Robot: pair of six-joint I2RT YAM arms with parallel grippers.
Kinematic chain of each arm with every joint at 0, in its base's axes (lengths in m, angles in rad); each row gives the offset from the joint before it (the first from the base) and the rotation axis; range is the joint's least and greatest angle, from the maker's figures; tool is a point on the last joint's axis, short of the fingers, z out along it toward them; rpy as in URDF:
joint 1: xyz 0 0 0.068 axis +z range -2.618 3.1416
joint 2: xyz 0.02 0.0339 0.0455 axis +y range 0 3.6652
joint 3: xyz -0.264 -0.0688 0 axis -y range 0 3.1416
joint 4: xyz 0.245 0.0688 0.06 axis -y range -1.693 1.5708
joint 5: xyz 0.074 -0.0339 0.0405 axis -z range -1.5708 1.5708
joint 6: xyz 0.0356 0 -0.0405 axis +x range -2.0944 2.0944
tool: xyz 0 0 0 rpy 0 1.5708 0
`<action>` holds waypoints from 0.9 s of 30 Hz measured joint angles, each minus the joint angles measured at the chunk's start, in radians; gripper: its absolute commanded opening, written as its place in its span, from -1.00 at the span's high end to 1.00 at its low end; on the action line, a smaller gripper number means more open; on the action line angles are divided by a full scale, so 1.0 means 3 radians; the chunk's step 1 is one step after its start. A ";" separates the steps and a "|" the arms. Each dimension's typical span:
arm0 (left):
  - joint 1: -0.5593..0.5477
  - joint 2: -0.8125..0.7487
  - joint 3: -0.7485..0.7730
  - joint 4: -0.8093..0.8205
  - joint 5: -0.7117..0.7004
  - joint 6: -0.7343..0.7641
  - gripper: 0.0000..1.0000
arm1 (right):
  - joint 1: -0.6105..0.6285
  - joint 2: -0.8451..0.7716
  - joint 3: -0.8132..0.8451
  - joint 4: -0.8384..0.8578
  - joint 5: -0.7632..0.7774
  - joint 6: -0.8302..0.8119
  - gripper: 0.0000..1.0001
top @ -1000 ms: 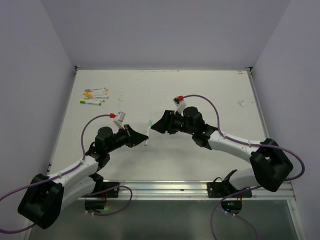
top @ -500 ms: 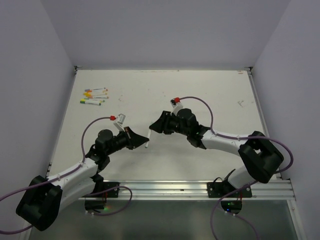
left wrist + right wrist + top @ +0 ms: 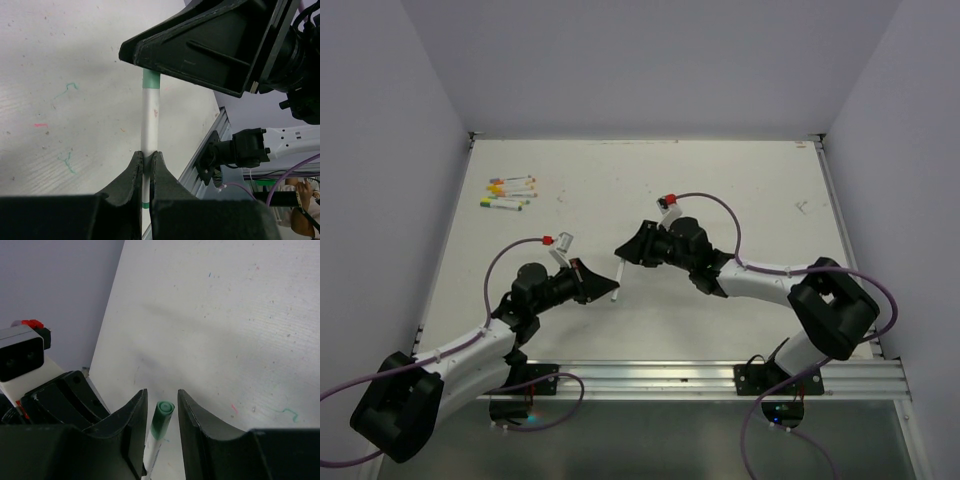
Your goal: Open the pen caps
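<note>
My left gripper (image 3: pixel 147 157) is shut on a thin white pen (image 3: pixel 150 115) and holds it above the table; in the top view the pen (image 3: pixel 616 283) sticks out from that gripper (image 3: pixel 603 282). The pen's green cap (image 3: pixel 151 79) points at my right gripper (image 3: pixel 623 251). In the right wrist view the green cap (image 3: pixel 163 418) sits between the right gripper's (image 3: pixel 161 401) open jaws, with a gap on each side. Several more capped pens (image 3: pixel 508 193) lie at the table's far left.
The white table (image 3: pixel 720 190) carries small ink marks (image 3: pixel 67 89). A metal rail (image 3: pixel 650 376) runs along the near edge. Purple cables (image 3: pixel 720 205) loop from both wrists. Walls close the table at the left, back and right.
My right gripper has moved left toward the left gripper, and its open jaws now stand around the green cap. The left gripper has shifted slightly with the pen.
</note>
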State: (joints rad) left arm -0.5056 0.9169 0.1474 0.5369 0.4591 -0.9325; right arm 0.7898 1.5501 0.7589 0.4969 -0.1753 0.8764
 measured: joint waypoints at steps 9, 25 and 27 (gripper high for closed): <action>-0.0005 0.0006 0.0000 0.0001 -0.0003 0.0001 1.00 | 0.0058 0.0098 0.0008 0.0041 0.0001 0.0051 1.00; -0.0006 0.0146 0.0006 0.0001 0.0020 0.0064 -0.15 | 0.0079 0.0098 0.0033 0.0192 -0.0013 0.0188 1.00; -0.0006 0.0195 0.0006 0.0017 0.0034 0.0060 0.01 | 0.0080 0.0098 0.0031 0.0237 -0.0025 0.0224 1.00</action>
State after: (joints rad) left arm -0.5076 0.9752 0.1493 0.5419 0.4694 -0.9146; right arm 0.8139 1.5795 0.7681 0.5678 -0.1829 0.9436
